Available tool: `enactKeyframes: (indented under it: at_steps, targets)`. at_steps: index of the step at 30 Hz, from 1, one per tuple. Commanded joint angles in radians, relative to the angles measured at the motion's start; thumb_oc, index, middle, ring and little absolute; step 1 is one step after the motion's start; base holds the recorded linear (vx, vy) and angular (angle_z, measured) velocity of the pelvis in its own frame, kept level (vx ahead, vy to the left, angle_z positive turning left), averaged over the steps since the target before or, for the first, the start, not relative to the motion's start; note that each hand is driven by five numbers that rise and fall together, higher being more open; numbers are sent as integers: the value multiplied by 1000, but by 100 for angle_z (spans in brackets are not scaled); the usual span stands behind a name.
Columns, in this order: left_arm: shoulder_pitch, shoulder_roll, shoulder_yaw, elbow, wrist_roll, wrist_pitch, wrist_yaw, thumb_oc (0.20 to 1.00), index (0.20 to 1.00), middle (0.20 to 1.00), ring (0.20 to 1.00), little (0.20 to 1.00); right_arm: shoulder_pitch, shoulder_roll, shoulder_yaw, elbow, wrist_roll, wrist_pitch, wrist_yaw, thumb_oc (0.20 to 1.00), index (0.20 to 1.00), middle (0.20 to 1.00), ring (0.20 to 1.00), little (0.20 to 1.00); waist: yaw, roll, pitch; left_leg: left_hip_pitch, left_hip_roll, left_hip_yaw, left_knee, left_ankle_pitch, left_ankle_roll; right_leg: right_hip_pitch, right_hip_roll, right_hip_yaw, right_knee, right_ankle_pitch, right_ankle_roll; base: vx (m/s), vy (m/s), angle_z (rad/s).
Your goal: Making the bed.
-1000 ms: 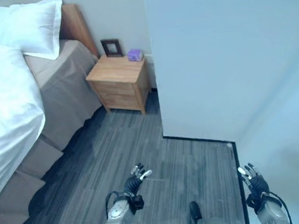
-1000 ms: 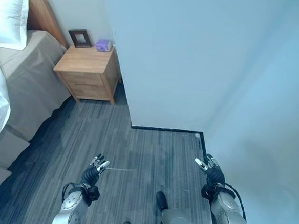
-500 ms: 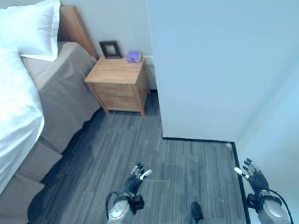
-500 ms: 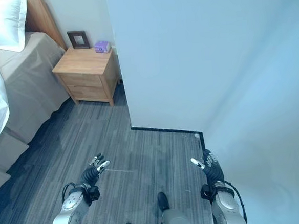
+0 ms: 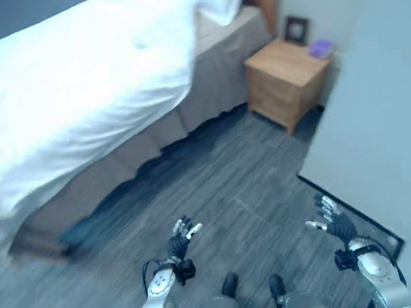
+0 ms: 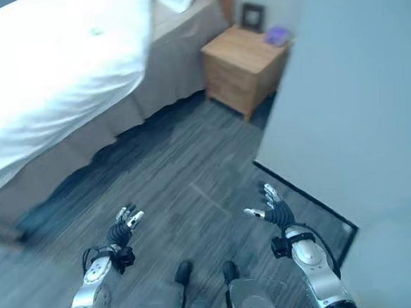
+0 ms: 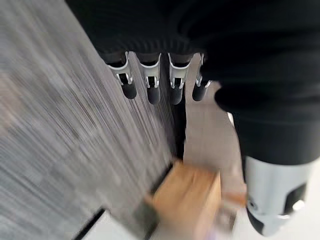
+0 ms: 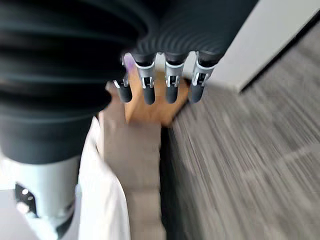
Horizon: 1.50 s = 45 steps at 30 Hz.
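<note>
Bed (image 5: 188, 106) lay well ahead and to the robot's left, its white duvet (image 5: 74, 85) spread over the top and hanging down the near side above a beige skirt (image 5: 155, 136), with a pillow (image 5: 216, 2) at the head end. Beside the head stood a wooden nightstand (image 5: 285, 81) carrying a small frame (image 5: 295, 28) and a purple box (image 5: 321, 47). Both hands hung low over the grey floor (image 5: 222, 188), well apart from the bed: the left hand (image 5: 179, 237) and the right hand (image 5: 334, 222) each had straight, relaxed fingers (image 7: 150, 90) holding nothing (the right wrist view showed the same). The task looked barely begun, judged from nothing being grasped. The likely risk was closing in carelessly: a wall (image 5: 386, 113) stood close on the right, so a wide swing of that arm could strike it or the nightstand, and a reach made from too far off could snag only the duvet's edge and drag it askew.
</note>
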Motion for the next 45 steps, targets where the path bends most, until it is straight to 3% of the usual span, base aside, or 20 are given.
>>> enactKeyframes:
  at_steps: [1, 2, 3, 4, 6, 8, 11, 15, 22, 23, 27, 39, 43, 44, 45]
  targets:
    - [18, 5, 19, -17, -42, -27, -9, 1000, 1000, 1000, 1000, 1000, 14, -4, -71, -58, -8, -34, -28, 1000, 1000, 1000, 1000, 1000, -35, -60, -41, 77, -18, 167, 146, 111, -6, 110, -62, -44, -88, -20, 101, -105, 12, 124]
    - [18, 5, 19, -17, -42, -27, -9, 1000, 1000, 1000, 1000, 1000, 13, -4, -71, -58, -8, -34, -28, 1000, 1000, 1000, 1000, 1000, -36, -61, -44, 74, -18, 166, 144, 114, -6, 108, -62, -44, -89, -18, 101, -160, 55, 90]
    - [25, -4, 14, -1, -35, -20, -11, 1000, 1000, 1000, 1000, 1000, 37, 9, -92, -50, 18, -35, -32, 1000, 1000, 1000, 1000, 1000, -65, -54, -62, 127, 43, 262, 133, 109, -25, 115, -87, -116, -107, -15, 104, -73, 57, 118]
    - [26, -7, 8, -1, -36, -18, -14, 1000, 1000, 1000, 1000, 1000, 47, 18, -94, -46, 23, -35, -35, 1000, 1000, 1000, 1000, 1000, -75, -43, -75, 155, 51, 283, 86, 110, -38, 113, -87, -145, -113, -17, 107, -70, 58, 134]
    - [24, -8, -4, 5, -32, -17, -18, 1000, 1000, 1000, 1000, 1000, 62, 29, -98, -40, 41, -34, -35, 1000, 1000, 1000, 1000, 1000, -88, -28, -84, 161, 47, 305, 35, 120, -40, 117, -85, -169, -125, -10, 114, -9, 103, 143]
    - [28, -13, -11, -8, -17, -14, -15, 1000, 1000, 1000, 1000, 1000, 73, 43, -92, -27, 56, -29, -31, 1000, 1000, 1000, 1000, 1000, -99, -6, -100, 190, 16, 279, -87, 134, -36, 124, -81, -186, -142, -2, 125, 11, 193, 78]
    - [28, 2, -20, -50, -3, -17, -18, 1000, 1000, 1000, 1000, 1000, 57, 62, -71, -15, 61, -20, -29, 1000, 1000, 1000, 1000, 1000, -99, 4, -116, 186, -4, 259, -121, 140, -30, 111, -85, -187, -155, 16, 137, -8, 171, 33]
    - [39, 17, -2, -52, 3, -17, -11, 1000, 1000, 1000, 1000, 1000, 18, 75, -16, 0, 51, -6, -9, 1000, 1000, 1000, 1000, 1000, -71, -8, -115, 189, -20, 264, -121, 136, -19, 110, -95, -166, -167, 38, 149, -15, 121, 3]
    - [61, 13, 14, -41, 1, -12, -8, 1000, 1000, 1000, 1000, 1000, 32, 76, 3, -4, 27, 12, 11, 1000, 1000, 1000, 1000, 1000, -57, -24, -118, 206, -34, 273, -121, 121, -5, 118, -106, -149, -162, 44, 161, -1, 63, -13]
    - [13, 22, 59, -88, -47, -39, 80, 1000, 1000, 1000, 1000, 1000, 27, 149, -106, 119, 302, -17, -67, 1000, 1000, 1000, 1000, 1000, -66, -48, -87, 316, -95, 217, -121, 43, 43, 16, -71, 9, -114, 124, 184, 31, -10, -4]
    - [31, 7, 32, -60, -30, -21, 72, 1000, 1000, 1000, 1000, 1000, -1, 135, -110, 120, 321, -30, -83, 1000, 1000, 1000, 1000, 1000, -60, -42, -113, 311, -80, 219, -121, 49, 30, 69, -59, -11, -182, 122, 177, 64, -60, -10]
    - [53, 9, 46, -67, -34, -19, 64, 1000, 1000, 1000, 1000, 1000, 15, 126, -105, 130, 273, -15, -73, 1000, 1000, 1000, 1000, 1000, -64, -42, -109, 318, -73, 222, -121, 45, 25, 77, -58, -12, -175, 120, 173, 29, -10, -3]
    - [50, 23, 72, -53, -34, -24, 80, 1000, 1000, 1000, 1000, 1000, -14, 130, -90, 126, 268, -14, -70, 1000, 1000, 1000, 1000, 1000, -56, -42, -86, 312, -69, 264, -121, 36, 38, -5, -61, -30, -45, 108, 189, -68, 62, -20]
    - [44, 32, 82, -53, -38, -27, 90, 1000, 1000, 1000, 1000, 1000, -30, 134, -77, 115, 267, -15, -69, 1000, 1000, 1000, 1000, 1000, -55, -35, -61, 313, -59, 280, -121, 34, 46, -80, -61, -57, 119, 96, 213, -54, 63, -60]
    - [43, 32, 83, -53, -38, -27, 90, 1000, 1000, 1000, 1000, 1000, -30, 134, -77, 115, 267, -14, -69, 1000, 1000, 1000, 1000, 1000, -54, -36, -62, 312, -61, 281, -121, 34, 47, -85, -62, -55, 125, 93, 213, -43, 96, -66]
